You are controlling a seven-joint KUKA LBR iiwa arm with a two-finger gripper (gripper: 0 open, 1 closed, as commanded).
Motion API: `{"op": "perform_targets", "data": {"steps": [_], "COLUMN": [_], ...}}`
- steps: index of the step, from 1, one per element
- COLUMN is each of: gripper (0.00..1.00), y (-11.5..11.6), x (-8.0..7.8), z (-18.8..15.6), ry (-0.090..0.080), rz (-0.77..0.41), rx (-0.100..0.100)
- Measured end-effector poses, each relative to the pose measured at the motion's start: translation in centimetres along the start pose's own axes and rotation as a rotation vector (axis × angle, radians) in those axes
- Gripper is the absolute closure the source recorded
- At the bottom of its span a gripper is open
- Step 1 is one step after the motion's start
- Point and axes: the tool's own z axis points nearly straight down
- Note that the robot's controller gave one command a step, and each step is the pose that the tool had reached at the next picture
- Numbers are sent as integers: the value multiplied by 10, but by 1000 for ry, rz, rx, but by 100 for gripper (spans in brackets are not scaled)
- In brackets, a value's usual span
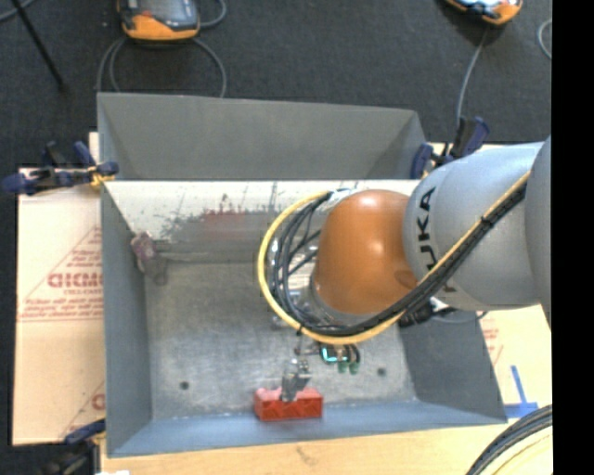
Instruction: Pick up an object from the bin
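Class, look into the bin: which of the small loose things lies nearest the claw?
The red block against the near wall of the bin, right at the claw. The small mauve piece lies far off, by the left wall.

On my feed, a dark matte floor [278,56] shows beyond the grey bin [121,325]. An orange-and-grey device [160,19] lies beyond the bin's far wall. A second device [484,7] lies further right, trailing a thin grey cable [469,74].
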Motion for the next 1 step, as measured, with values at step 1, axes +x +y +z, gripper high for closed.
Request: {"op": "perform_targets", "data": {"steps": [1], "gripper": [0], "y": [-30], "x": [12], "z": [51], "ry": [-4], "rz": [220], "rx": [1]}}
